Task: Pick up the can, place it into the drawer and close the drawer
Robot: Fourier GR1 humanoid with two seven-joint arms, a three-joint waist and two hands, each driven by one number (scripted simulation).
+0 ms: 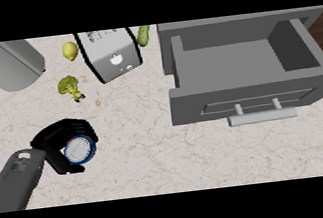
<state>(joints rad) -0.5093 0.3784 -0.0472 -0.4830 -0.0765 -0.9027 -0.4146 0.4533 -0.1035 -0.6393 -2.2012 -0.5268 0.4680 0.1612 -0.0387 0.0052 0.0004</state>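
Pale veined countertop [162, 156] fills the view, and near its lower left corner the left hand [58, 135] is curled round the can [78, 149], whose blue-rimmed white end shows between the black fingers. Beyond it lies a broccoli floret [70, 86], and well apart to the right the grey drawer [193, 100] stands pulled open, its bar handle [262, 116] on the near side. Farthest back are a grey cylinder [3, 66], a lemon [71, 51], a tilted silver slab-shaped appliance [110, 56] and a green vegetable [143, 35] by the drawer's far corner.
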